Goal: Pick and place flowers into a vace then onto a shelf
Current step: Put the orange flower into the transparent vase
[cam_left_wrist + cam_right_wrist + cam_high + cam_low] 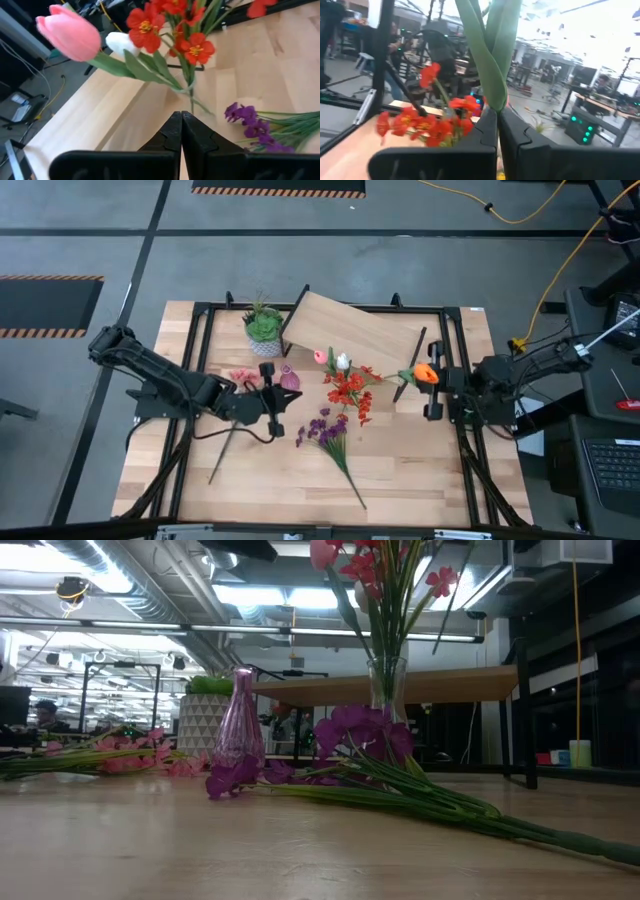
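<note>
A clear glass vase (387, 690) stands mid-table and holds red flowers (348, 388), a pink tulip (70, 32) and a white tulip (122, 42). Purple flowers (325, 428) lie flat on the table near it. A pink-blossom stem (240, 377) lies to the left, beside an empty pink glass vase (289, 378). My left gripper (181, 116) is shut and empty, just left of the clear vase and pointing at it. My right gripper (497, 112) is shut on an orange tulip (425, 373) at the table's right. The shelf (355, 330) stands at the back. My right gripper pinches the orange tulip's green stalk and leaves (492, 95) between its two fingers. It comes about level from the table's right side. The leaves stick out past the fingertips. The blossom (425, 373) sits by the fingers, and the tulip is lifted clear of the table.
A spiky green plant in a white pot (263, 330) stands at the back left, beside the shelf. The shelf's black leg (410, 365) is close to the right gripper. The purple stems (450, 805) stretch toward the table's near edge. A black frame rims the table.
</note>
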`<state>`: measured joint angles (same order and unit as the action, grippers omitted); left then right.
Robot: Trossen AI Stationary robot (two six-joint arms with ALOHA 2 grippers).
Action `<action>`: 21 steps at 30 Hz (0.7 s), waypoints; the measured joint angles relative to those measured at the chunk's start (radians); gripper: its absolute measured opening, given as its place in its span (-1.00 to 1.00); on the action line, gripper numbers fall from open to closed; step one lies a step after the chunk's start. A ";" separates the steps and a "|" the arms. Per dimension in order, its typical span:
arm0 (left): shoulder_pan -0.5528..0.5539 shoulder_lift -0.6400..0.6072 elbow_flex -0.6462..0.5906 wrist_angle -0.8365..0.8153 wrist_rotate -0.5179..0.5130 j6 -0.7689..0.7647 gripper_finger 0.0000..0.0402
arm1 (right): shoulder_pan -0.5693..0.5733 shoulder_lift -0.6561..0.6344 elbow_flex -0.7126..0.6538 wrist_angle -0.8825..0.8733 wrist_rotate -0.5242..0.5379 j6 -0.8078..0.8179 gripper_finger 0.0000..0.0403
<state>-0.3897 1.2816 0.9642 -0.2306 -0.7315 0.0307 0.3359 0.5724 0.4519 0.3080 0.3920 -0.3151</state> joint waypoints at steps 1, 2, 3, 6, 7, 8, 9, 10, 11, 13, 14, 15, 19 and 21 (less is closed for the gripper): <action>0.007 0.000 0.000 0.000 0.000 0.000 -0.99 | -0.022 0.000 0.000 0.000 -0.023 0.013 -1.00; 0.012 0.000 0.000 0.000 0.000 0.000 -0.99 | -0.041 0.001 0.000 0.000 -0.063 0.029 -1.00; 0.015 0.000 0.000 0.000 0.000 0.000 -0.99 | -0.062 0.003 0.000 0.000 -0.111 0.044 -1.00; 0.020 0.000 0.000 0.000 0.000 0.000 -0.98 | -0.121 0.023 0.000 0.009 -0.199 0.073 -1.00; 0.020 0.000 0.000 0.000 0.000 0.000 -0.99 | -0.139 0.033 0.000 0.016 -0.207 0.084 -1.00; 0.020 0.000 0.000 0.000 0.000 0.000 -0.99 | -0.157 0.043 0.000 0.026 -0.215 0.099 -1.00; 0.020 0.000 0.000 0.001 0.000 0.000 -0.99 | -0.173 0.053 0.000 0.041 -0.236 0.105 -1.00; 0.020 0.000 0.000 0.000 0.000 0.000 -0.99 | -0.186 0.062 0.000 0.054 -0.267 0.110 -1.00; 0.019 0.000 0.000 0.001 0.000 0.000 -0.99 | -0.200 0.074 0.000 0.070 -0.300 0.119 -1.00; 0.020 0.000 0.000 0.001 0.000 -0.001 -0.99 | -0.220 0.094 0.000 0.110 -0.352 0.125 -1.00; 0.020 0.000 0.000 0.001 0.000 -0.001 -0.98 | -0.229 0.101 0.000 0.124 -0.364 0.125 -1.00; 0.019 0.000 0.000 0.001 0.000 -0.005 -0.98 | -0.237 0.111 0.000 0.141 -0.369 0.128 -1.00; 0.018 0.000 0.000 0.001 0.000 -0.017 -0.99 | -0.261 0.154 0.000 0.166 -0.400 0.139 -1.00; 0.018 0.000 0.000 0.001 0.000 -0.018 -0.99 | -0.272 0.180 0.000 0.194 -0.415 0.144 -1.00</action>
<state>-0.3714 1.2819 0.9642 -0.2298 -0.7311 0.0128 0.0641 0.7524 0.4519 0.5017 -0.0230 -0.1708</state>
